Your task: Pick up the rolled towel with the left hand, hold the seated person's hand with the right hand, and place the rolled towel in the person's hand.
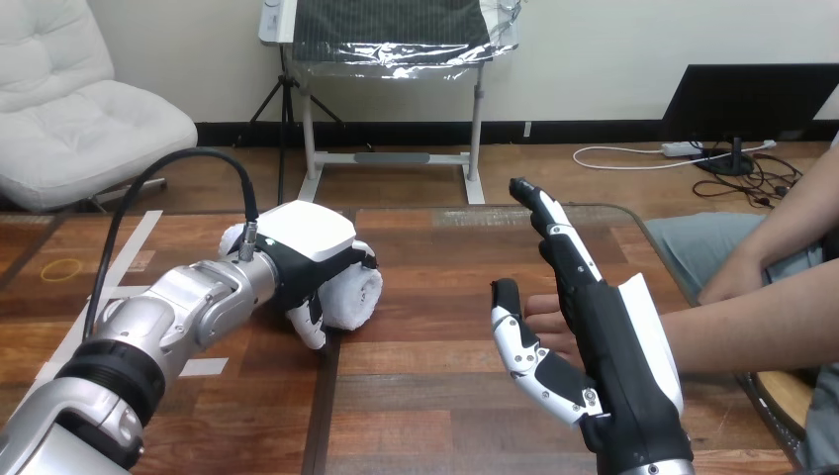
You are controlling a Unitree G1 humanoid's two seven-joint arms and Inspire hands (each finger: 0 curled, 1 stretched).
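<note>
Left hand (307, 262): fingers curled over rolled towel (358, 295), on counter (425, 396) left of centre. Towel: likely soft, light, compressible; grip round mid-roll. Right hand (604, 356): fingers straight, beside person's hand (546, 313).

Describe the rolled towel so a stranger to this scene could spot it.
On the wooden table, look left of centre, under the robot's left hand. The rolled towel is the soft white roll, unlike the hand's hard shell.

Bare table (435, 297) between rolled towel (358, 294) and right hand (604, 346), free to cross; right hand upright before the person's hand (539, 315), screening it from the near side.
</note>
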